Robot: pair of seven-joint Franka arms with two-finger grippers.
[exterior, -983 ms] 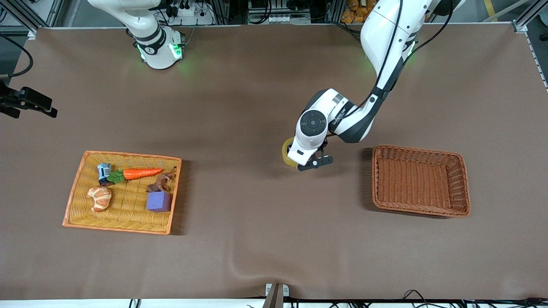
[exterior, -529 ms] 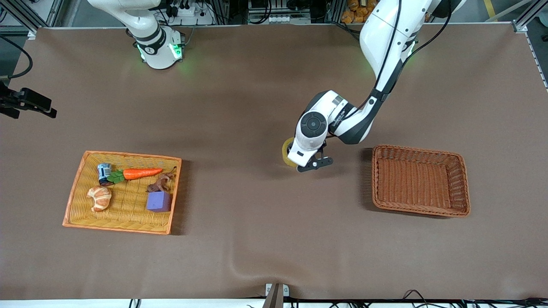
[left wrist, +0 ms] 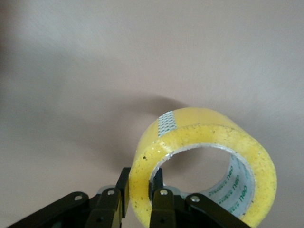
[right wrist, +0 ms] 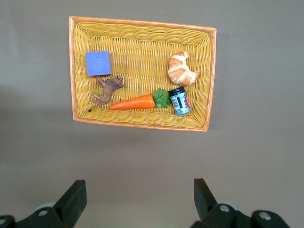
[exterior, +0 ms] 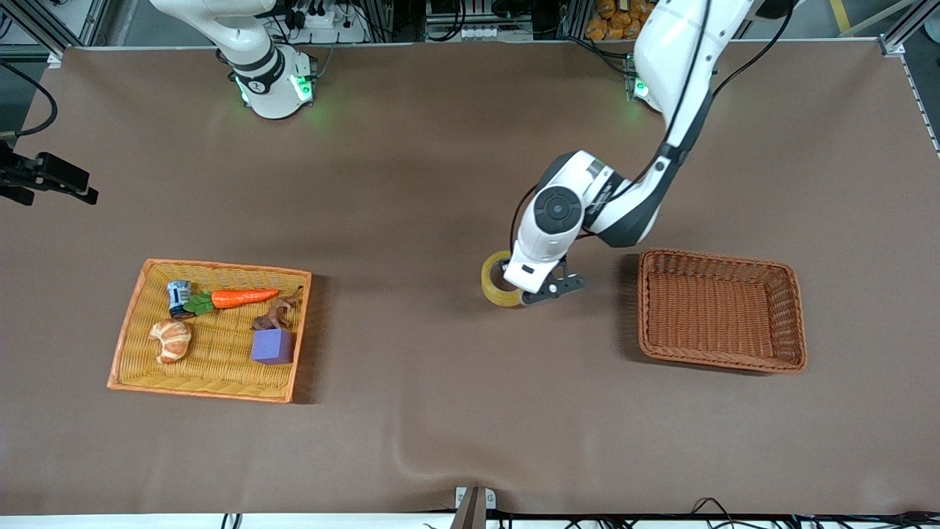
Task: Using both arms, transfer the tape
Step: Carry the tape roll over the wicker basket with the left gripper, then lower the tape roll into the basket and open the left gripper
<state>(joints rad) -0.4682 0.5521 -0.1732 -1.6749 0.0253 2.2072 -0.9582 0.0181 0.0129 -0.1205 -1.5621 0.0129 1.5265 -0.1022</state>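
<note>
The tape [exterior: 493, 280] is a translucent yellow roll near the middle of the table, beside the brown basket. My left gripper [exterior: 516, 292] reaches down from its arm and is shut on the roll's wall. In the left wrist view the tape [left wrist: 209, 128] is tilted, one finger of the left gripper [left wrist: 141, 183] inside the ring and one outside, with a shadow on the cloth under the roll. My right gripper [right wrist: 138, 187] shows in its own wrist view and at the left edge of the front view, open and empty, high over the table by the orange tray.
An orange wicker tray [exterior: 123, 334] toward the right arm's end holds a croissant [exterior: 171, 340], a carrot [exterior: 242, 297], a small can [exterior: 178, 295], a toy animal [exterior: 275, 314] and a purple cube [exterior: 273, 346]. An empty brown basket [exterior: 641, 312] stands toward the left arm's end.
My left gripper's fingers closed on the tape's wall. The left arm then shifted a little toward the brown basket, and more of the roll shows now.
</note>
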